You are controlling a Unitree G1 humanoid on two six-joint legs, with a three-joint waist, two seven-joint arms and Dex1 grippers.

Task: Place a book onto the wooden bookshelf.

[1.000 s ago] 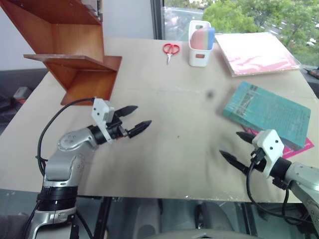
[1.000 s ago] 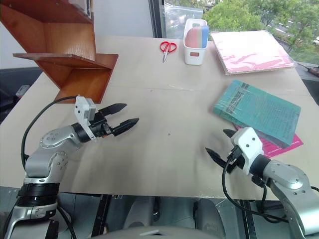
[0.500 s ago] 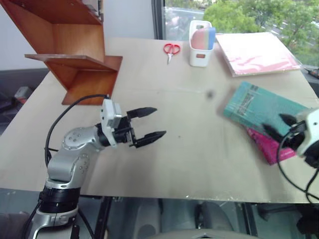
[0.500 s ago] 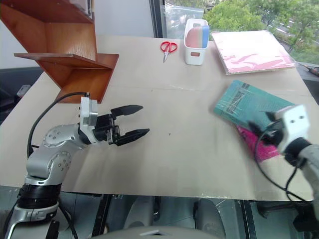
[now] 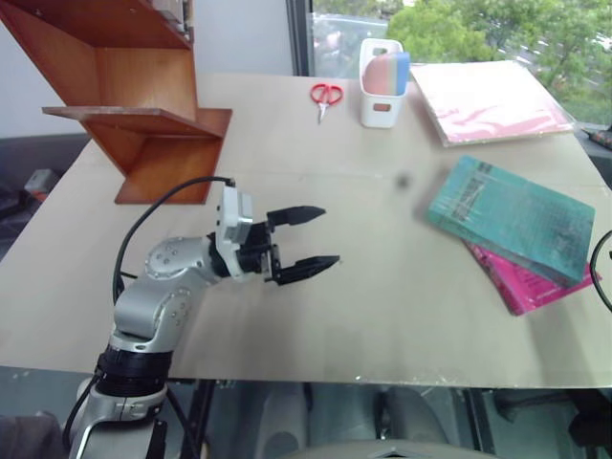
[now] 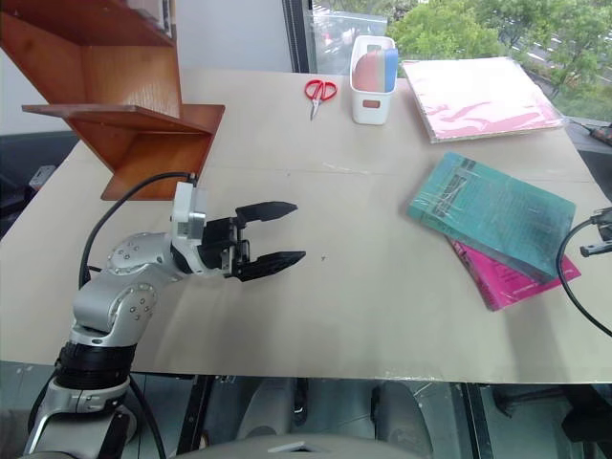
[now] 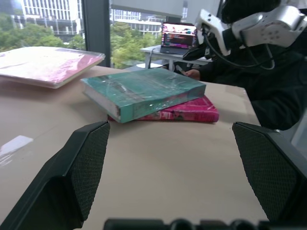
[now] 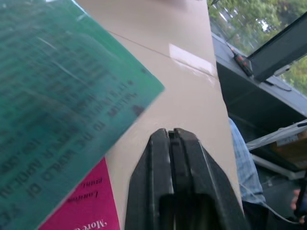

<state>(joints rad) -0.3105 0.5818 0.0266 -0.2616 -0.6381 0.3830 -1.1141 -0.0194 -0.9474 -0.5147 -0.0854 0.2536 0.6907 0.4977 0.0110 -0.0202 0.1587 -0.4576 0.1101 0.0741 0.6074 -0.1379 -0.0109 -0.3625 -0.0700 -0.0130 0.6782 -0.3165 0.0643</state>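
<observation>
Near the table's right edge, the thick teal book overlies a magenta book: stiff, probably heavy, glossy-slick, best pinched at an overhanging edge; left gripper gapes, right gripper closed empty.

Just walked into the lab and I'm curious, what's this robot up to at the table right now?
Nothing is being held yet. The teal book lies flat on the table, on top of a pink book, far from the wooden bookshelf at the opposite corner. The left hand hovers open over the middle of the table, pointing toward the books. The right hand is shut on nothing, beside the books near the table's edge.
</observation>
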